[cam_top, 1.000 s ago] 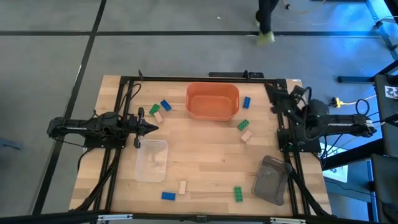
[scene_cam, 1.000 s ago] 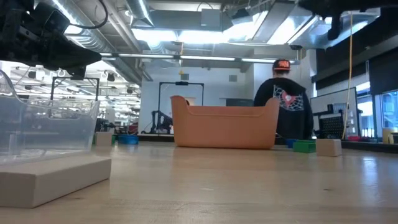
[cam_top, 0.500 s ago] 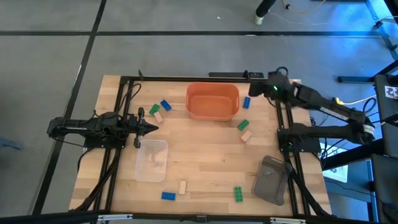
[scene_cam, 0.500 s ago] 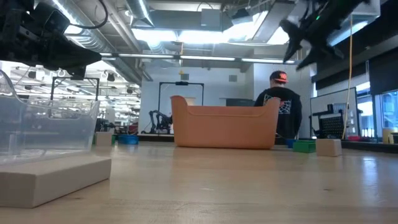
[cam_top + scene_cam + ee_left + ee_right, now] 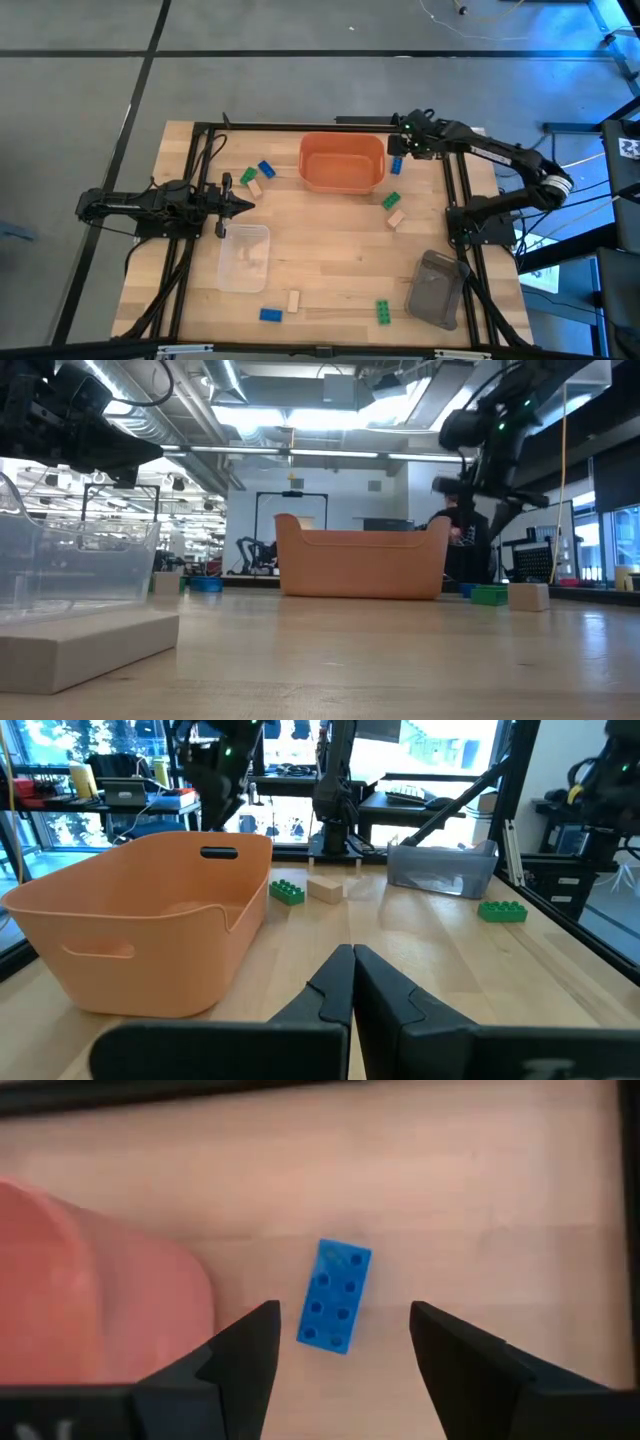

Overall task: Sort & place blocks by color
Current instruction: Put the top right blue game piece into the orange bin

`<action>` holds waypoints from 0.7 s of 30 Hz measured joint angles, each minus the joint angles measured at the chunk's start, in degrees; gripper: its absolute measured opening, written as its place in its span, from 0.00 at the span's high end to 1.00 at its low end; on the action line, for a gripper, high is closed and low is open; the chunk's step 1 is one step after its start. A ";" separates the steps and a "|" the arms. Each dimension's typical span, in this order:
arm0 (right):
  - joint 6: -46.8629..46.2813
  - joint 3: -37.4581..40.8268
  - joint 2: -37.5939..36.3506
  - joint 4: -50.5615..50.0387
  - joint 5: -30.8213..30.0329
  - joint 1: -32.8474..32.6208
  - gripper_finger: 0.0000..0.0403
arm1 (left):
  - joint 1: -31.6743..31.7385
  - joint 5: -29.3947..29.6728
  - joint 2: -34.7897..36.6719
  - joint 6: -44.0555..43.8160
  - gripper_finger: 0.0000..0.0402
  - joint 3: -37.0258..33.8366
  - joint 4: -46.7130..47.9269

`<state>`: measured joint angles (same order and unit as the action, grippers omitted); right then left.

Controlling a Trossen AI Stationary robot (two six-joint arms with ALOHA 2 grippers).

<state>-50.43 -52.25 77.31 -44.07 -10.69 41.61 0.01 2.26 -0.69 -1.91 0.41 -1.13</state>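
a pale wooden bench [image 5: 330,250] framed by black rails sits on a grey floor, and beyond its far edge is a bright workshop where a person is partly hidden behind the right arm.

going left to right: the left gripper [image 5: 240,205] waits at the left edge, its fingers [image 5: 335,990] pressed together and holding nothing, just beyond the clear tray [image 5: 243,258]. far of it lie a green block [image 5: 247,176], a tan block [image 5: 255,187] and a blue block [image 5: 266,169]. a blue block [image 5: 270,314] and a tan block [image 5: 294,300] lie near the front edge. the orange bin [image 5: 342,162] stands at the far middle. a green block [image 5: 383,311] lies near the front, and another green block [image 5: 390,200] and a tan block [image 5: 397,217] lie right of the bin. the grey tray [image 5: 436,288] is at the near right.

the right gripper [image 5: 400,147] hovers over the far blue block [image 5: 334,1295], fingers [image 5: 240,1355] spread to either side of it and not touching. this block lies just beside the bin wall, skewed to the line of the fingers.

the likely trouble is that closeness: coming down, the finger on the bin side could catch the rim or wall and shove the bin, or land on the studs instead of straddling the block. closing on a skewed block could twist it out or leave a corner pinch that slips on the lift.
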 joint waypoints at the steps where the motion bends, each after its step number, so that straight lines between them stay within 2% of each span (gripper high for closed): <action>1: -0.05 0.01 1.13 -0.02 0.16 0.08 0.44 | 0.00 0.00 0.00 0.00 1.00 0.02 0.00; 9: -1.06 0.04 6.72 0.25 4.11 1.28 0.44 | 0.00 -0.01 0.00 0.00 1.00 0.00 0.00; 17: -2.27 0.04 5.43 7.90 10.85 0.98 0.44 | 0.00 0.00 0.00 0.00 1.00 0.02 0.00; 21: -3.16 0.04 5.39 12.56 16.61 0.85 0.44 | 0.00 0.00 0.00 0.00 1.00 -0.01 0.00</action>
<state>-53.59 -52.21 82.70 -31.51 5.92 42.46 0.01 2.26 -0.69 -1.91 0.40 -1.13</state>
